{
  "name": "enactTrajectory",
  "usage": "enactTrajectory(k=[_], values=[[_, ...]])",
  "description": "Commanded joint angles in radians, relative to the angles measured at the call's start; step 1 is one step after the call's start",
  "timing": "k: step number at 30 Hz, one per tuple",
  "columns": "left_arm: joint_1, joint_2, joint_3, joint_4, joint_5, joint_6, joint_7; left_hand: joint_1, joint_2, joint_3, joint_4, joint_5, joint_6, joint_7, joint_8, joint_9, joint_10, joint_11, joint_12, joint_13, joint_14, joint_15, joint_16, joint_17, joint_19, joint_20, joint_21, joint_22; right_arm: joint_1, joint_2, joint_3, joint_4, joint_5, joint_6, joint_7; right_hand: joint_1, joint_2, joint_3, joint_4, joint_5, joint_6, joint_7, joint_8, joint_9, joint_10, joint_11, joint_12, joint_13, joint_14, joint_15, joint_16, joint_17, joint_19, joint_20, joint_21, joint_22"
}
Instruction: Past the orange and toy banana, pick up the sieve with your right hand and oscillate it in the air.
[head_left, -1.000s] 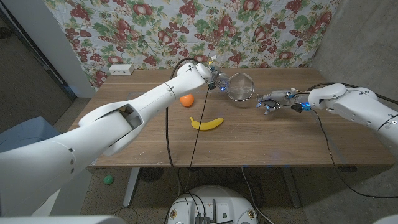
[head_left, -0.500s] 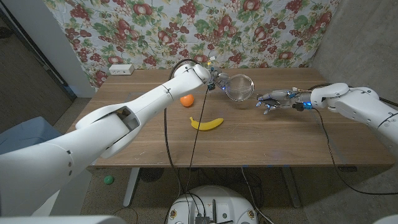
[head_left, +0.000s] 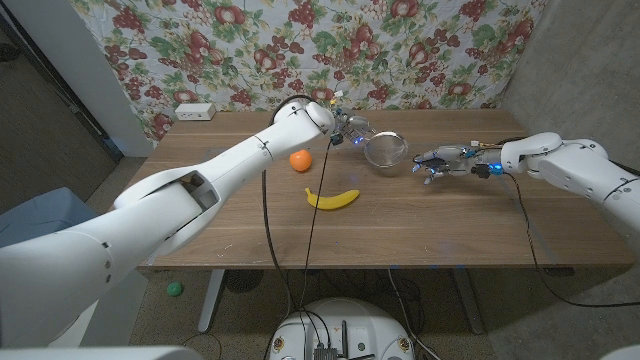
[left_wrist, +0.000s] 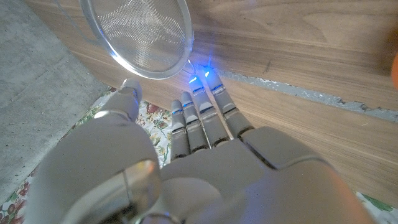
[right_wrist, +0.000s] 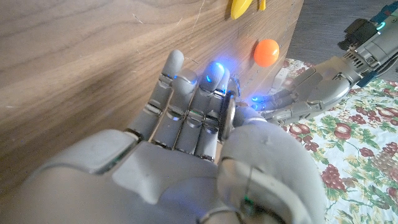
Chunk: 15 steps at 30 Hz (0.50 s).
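Wooden bench (head_left: 420, 225) w/ floral cloth behind. Left arm reaches far across; left robot hand (head_left: 345, 128) sits at the sieve's (head_left: 386, 151) rim side, opposite the handle, past the orange (head_left: 300, 160). In left wrist view its fingers (left_wrist: 198, 115) run straight toward the sieve rim (left_wrist: 138, 37) w/ the thumb alongside; whether they actually pinch the rim is hidden, so can't tell if it's grasping or just touching. Right robot hand (head_left: 438, 161) hovers just beside the sieve on the other side, fingers closed, holding its handle; right wrist view shows its fingers (right_wrist: 186, 99) over the wood. Sieve is at far-centre bench, between the two hands, held up in the air, well above the surface. Risks, my read: task wants the right hand, and the right is the one holding the sieve w/ the left at its rim, so a fumbled handover could drop it; hands are close, so a knock could jolt the sieve loose. Toy banana (head_left: 332, 198) lies nearer, well apart. Sieve bowl: mesh bare, nothing in it.
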Motion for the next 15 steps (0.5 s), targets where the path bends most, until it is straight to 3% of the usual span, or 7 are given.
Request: enactTrajectory(k=[1, 4, 15], values=[[0.008, 0.036, -0.015, -0.034, -0.019, -0.008, -0.034, -0.053, -0.015, -0.020, 0.001, -0.006, -0.132, -0.006, 0.006, -0.002, -0.159, 0.031, 0.000, 0.001, -0.160, 0.051, -0.020, -0.009, -0.098, 0.025, -0.050, -0.003, 0.014, 0.018, -0.001, 0.047, 0.020, 0.022, 0.051, 0.006, -0.001, 0.003, 0.006, 0.010, 0.033, 0.031, 0.007, 0.020, 0.000, -0.009, 0.019, 0.017, -0.007, -0.059, 0.015, -0.001, -0.008, -0.073, 0.018, -0.002], [0.024, 0.047, -0.029, -0.052, -0.025, -0.011, -0.022, -0.080, -0.020, -0.029, 0.001, -0.007, -0.214, -0.024, 0.003, -0.004, -0.251, 0.056, -0.001, 0.001, -0.243, 0.073, -0.021, -0.015, -0.162, 0.039, -0.086, -0.005, 0.013, 0.019, 0.001, 0.052, 0.025, 0.026, 0.055, 0.008, -0.001, 0.003, 0.008, 0.010, 0.034, 0.032, 0.004, 0.024, 0.002, -0.011, 0.016, 0.007, -0.009, -0.058, 0.022, -0.001, -0.011, -0.074, 0.026, -0.005], [0.110, 0.092, -0.103, -0.165, -0.048, -0.043, 0.071, -0.141, -0.021, -0.041, 0.005, -0.011, -0.339, -0.056, 0.007, -0.006, -0.418, 0.062, 0.001, -0.001, -0.415, 0.115, -0.025, -0.022, -0.253, 0.057, -0.145, -0.005, -0.002, 0.012, 0.014, 0.041, 0.038, 0.034, 0.050, 0.013, -0.003, 0.002, 0.010, 0.011, 0.040, 0.032, -0.004, 0.035, -0.001, -0.013, 0.030, 0.014, -0.014, -0.059, 0.042, -0.001, -0.018, -0.077, 0.052, -0.016]])
